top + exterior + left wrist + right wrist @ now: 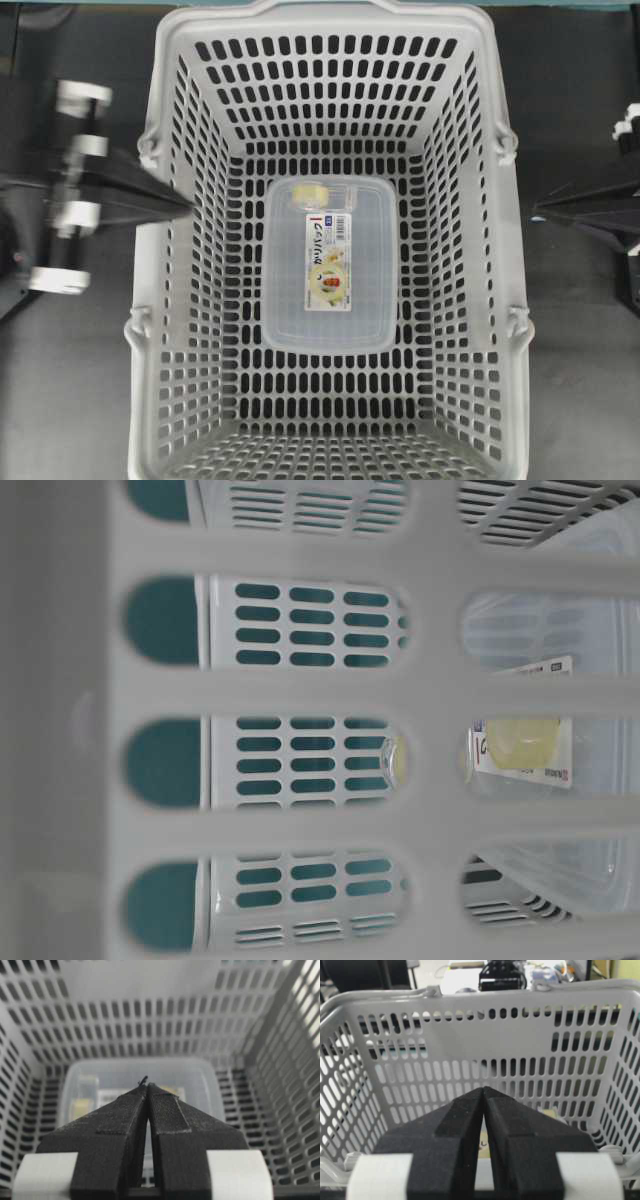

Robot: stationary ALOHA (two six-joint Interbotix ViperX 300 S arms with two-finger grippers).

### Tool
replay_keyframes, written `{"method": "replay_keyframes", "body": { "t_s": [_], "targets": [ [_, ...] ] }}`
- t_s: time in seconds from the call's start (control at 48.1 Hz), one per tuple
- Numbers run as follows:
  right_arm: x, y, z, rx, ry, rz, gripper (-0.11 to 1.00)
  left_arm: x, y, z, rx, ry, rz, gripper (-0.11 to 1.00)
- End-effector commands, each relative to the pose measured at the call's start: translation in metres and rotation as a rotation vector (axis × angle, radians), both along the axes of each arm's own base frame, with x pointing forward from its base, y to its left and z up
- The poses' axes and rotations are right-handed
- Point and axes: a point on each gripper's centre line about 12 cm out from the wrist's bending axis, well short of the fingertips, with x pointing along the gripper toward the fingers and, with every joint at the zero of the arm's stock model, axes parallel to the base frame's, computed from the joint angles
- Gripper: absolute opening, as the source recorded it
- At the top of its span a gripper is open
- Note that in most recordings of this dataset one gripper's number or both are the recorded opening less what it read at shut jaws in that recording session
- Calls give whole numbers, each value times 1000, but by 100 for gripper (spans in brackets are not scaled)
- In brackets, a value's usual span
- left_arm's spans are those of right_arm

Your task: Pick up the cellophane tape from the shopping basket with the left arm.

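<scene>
The cellophane tape (318,193), a small pale cream ring in clear wrapping, lies near the middle of a clear food box (328,265) on the floor of the shopping basket (160,300). My left gripper (188,206) hangs over the basket's left wall, shut and empty, to the left of the tape and above it. In the left wrist view its black fingers (148,1085) meet at the tips, and the tape (84,1097) shows blurred just beyond them. My right gripper (538,210) stays outside the basket's right wall (470,1045), shut (484,1089), holding nothing.
The clear box carries a printed label (329,262) and sits in the middle of the basket floor. The basket's tall slotted walls (165,1025) surround it on all sides. Handle hinges (505,140) stick out at the rim. Dark table lies on both sides.
</scene>
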Motion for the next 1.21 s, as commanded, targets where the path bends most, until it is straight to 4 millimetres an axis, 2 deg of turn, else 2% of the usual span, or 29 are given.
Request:
{"method": "replay_keyframes", "body": {
  "t_s": [0.0,0.062,0.125,0.291,0.374,0.458,0.52,0.749,0.811,0.853,0.978,1.186],
  "targets": [
    [2,0,13,6,-34,-1,0,22,-1,12,9,24,-1,0],
    [1,0,13,3,-37,0,6,34,-1,9,11,78,1,0],
    [0,0,14,5,-38,0,21,46,-2,3,11,147,3,0],
    [-2,0,16,12,-46,-2,71,72,-5,-7,14,282,5,0],
    [-3,0,17,11,-47,-1,83,86,-4,-11,20,340,8,0],
    [-3,0,17,14,-50,-1,82,98,-5,-19,24,399,9,2],
    [-3,0,17,16,-52,-1,80,109,-6,-27,24,444,10,10],
    [-6,0,17,15,-61,2,80,141,-16,-55,47,584,-12,76],
    [-7,0,16,15,-64,2,80,149,-18,-67,50,625,-15,87],
    [-8,0,15,15,-64,2,80,154,-20,-74,52,647,-19,90],
    [-10,0,15,15,-70,2,80,166,-25,-92,59,683,-29,89],
    [-11,0,15,15,-73,2,80,176,-30,-118,63,739,-33,90]
  ]
}}
